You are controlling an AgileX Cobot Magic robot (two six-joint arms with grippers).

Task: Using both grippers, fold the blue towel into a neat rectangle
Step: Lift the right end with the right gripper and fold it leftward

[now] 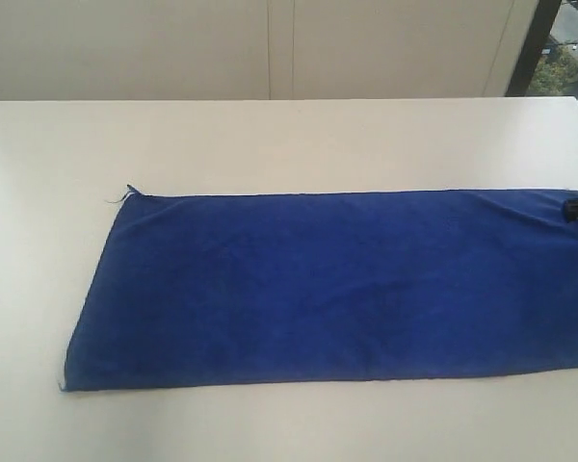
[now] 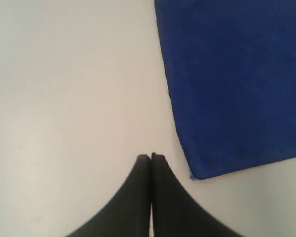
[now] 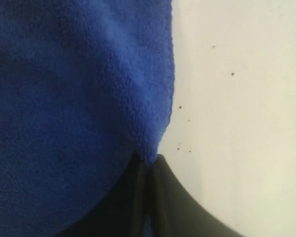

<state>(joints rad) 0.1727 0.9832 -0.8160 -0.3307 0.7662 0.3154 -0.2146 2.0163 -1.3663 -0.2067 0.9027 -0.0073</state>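
Towel (image 1: 328,289) flat on table (image 1: 270,135), soft & limp, prob. light, best taken at corners/hem: R gripper (image 3: 150,165) pinched on its far right edge, L gripper (image 2: 151,159) closed on nothing, over bare table just beside a left corner.

The left gripper (image 2: 151,157) has two plain matte black fingers (image 2: 133,197), smooth and unmarked, narrow at the tips and widening in a curve toward the wrist. The right gripper (image 3: 149,163) has the same smooth black, curved fingers (image 3: 172,207), with no screws or lettering showing.
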